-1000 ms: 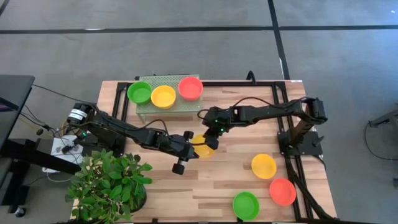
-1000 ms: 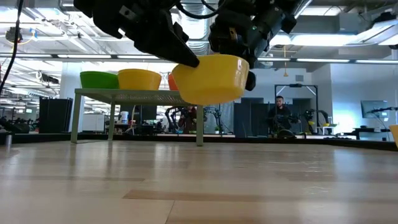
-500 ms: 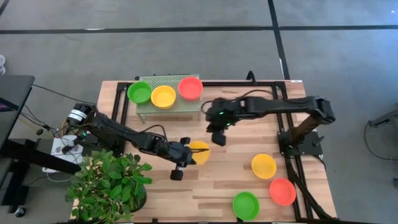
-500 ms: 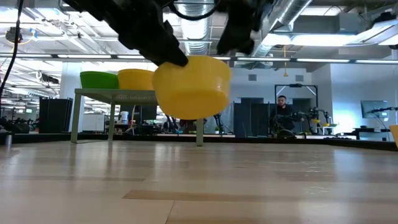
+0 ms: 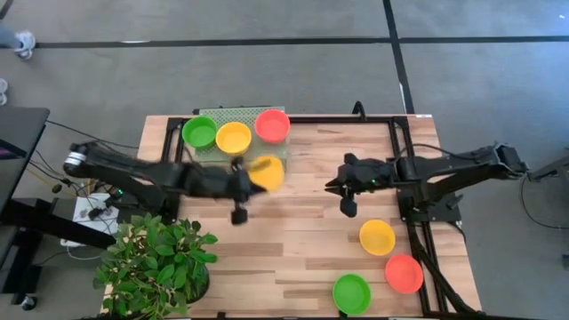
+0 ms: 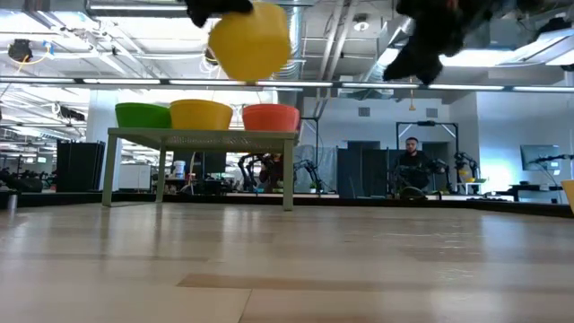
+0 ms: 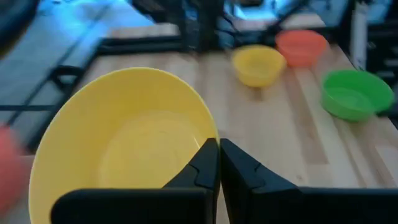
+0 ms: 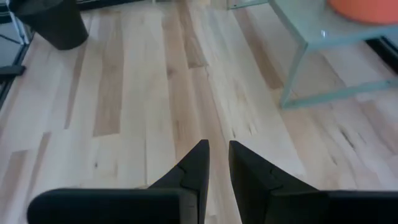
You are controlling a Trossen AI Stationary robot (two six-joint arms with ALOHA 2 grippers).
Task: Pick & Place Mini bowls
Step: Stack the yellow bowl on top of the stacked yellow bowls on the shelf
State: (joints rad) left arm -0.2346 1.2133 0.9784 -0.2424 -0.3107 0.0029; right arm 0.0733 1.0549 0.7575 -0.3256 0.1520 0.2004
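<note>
At far left, on the pale green mesh rack (image 5: 233,147): a green mini bowl (image 5: 199,132), a yellow mini bowl (image 5: 233,138) and a red-orange mini bowl (image 5: 272,125) in a row. Just beside the rack's front edge, high above the table (image 5: 293,258): the left gripper (image 7: 218,167), fingers pinched on the rim of the raised yellow bowl (image 5: 266,172). Farther right, over bare wood: the right gripper (image 8: 217,163), fingers nearly pressed together on nothing; beyond it, near the table's front right corner, three loose bowls: yellow (image 5: 377,237), green (image 5: 351,293), red-orange (image 5: 404,274).
</note>
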